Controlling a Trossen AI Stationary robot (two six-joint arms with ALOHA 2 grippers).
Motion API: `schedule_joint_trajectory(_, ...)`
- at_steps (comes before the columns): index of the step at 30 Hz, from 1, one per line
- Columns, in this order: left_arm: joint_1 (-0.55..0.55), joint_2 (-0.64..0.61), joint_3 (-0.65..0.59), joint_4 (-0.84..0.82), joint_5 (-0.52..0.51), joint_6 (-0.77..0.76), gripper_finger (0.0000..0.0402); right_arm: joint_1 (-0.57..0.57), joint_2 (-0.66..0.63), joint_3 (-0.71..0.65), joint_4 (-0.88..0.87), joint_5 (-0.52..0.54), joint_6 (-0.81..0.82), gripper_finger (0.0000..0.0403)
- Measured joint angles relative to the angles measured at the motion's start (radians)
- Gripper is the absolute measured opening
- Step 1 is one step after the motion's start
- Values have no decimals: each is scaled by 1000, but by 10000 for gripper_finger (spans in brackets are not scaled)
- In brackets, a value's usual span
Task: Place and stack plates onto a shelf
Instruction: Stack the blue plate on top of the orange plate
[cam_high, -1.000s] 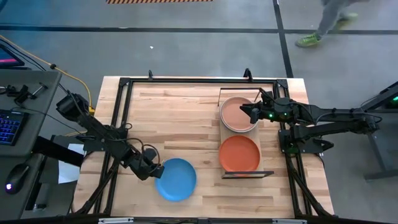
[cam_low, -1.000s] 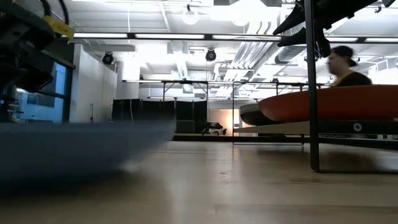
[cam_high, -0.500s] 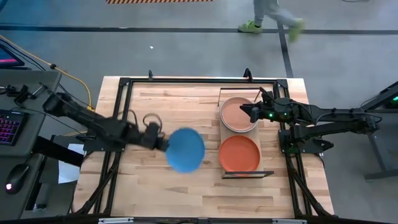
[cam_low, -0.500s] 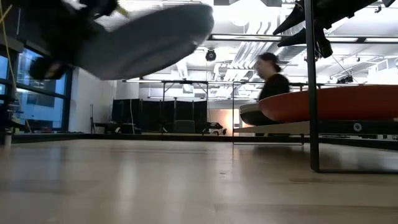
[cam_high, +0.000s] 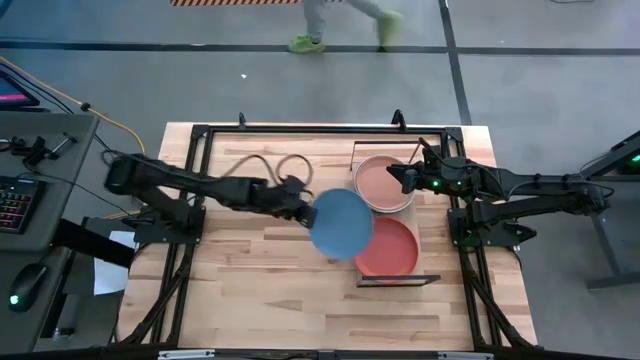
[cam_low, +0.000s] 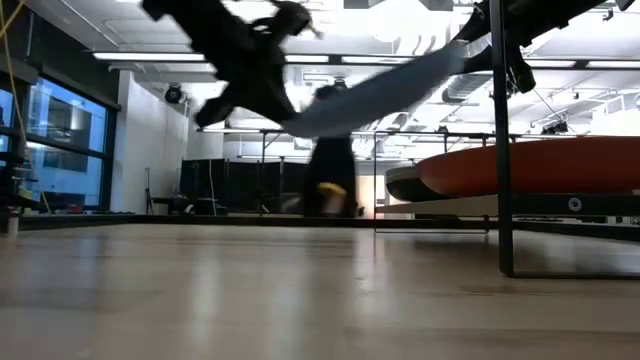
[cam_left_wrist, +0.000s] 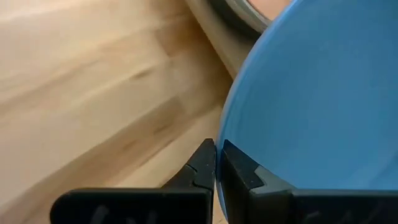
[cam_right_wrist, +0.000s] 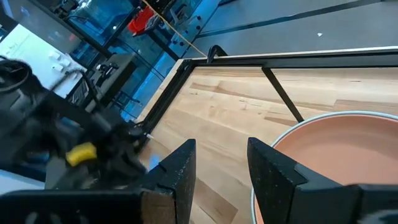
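Note:
My left gripper (cam_high: 306, 211) is shut on the bright blue plate (cam_high: 342, 222) and holds it in the air at the shelf's left side, overlapping the coral red plate (cam_high: 392, 250). That plate lies flat on the near half of the light-wood shelf (cam_high: 362, 152). A stack topped by the salmon pink plate (cam_high: 383, 184) lies on the far half. My right gripper (cam_right_wrist: 221, 165) is open and hovers over the stack's right rim. In the low view the blue plate (cam_low: 390, 85) is tilted above the table. My left gripper pinches the blue plate's rim (cam_left_wrist: 222, 163) between its two fingers, on the edge facing the table's left. The fingers come at it at a downward slant from the table's left. The plate is lifted clear and tilted, its free edge (cam_low: 455, 58) higher than the held edge.
Black frame rails (cam_high: 195, 170) run along the table's edges. A black shelf post (cam_low: 503, 140) stands in front of the coral red plate (cam_low: 540, 165). A person (cam_high: 340, 15) walks on the floor beyond the far edge. A keyboard (cam_high: 12, 205) sits left of the table.
My left gripper has lifted the blue plate off the table near the near-left area and swept it up, right and toward the far edge, to the shelf's side. The plate has gone from flat on the table to tilted in the air. The person has walked left.

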Motion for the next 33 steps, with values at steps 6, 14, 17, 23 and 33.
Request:
schedule_joint_trajectory(6,-16,211,195,18,8,84,1,0,0,0,4,23,-2,126)
schedule_joint_trajectory(14,-16,392,428,28,43,208,1,0,0,0,4,24,-3,126)
schedule_joint_trajectory(17,-17,441,476,26,61,216,7,0,0,0,3,24,-3,126)
schedule_joint_trajectory(23,-17,492,499,37,108,232,22,0,0,0,3,23,-4,126)
schedule_joint_trajectory(33,-9,497,499,75,139,247,57,0,0,0,-8,19,-4,126)
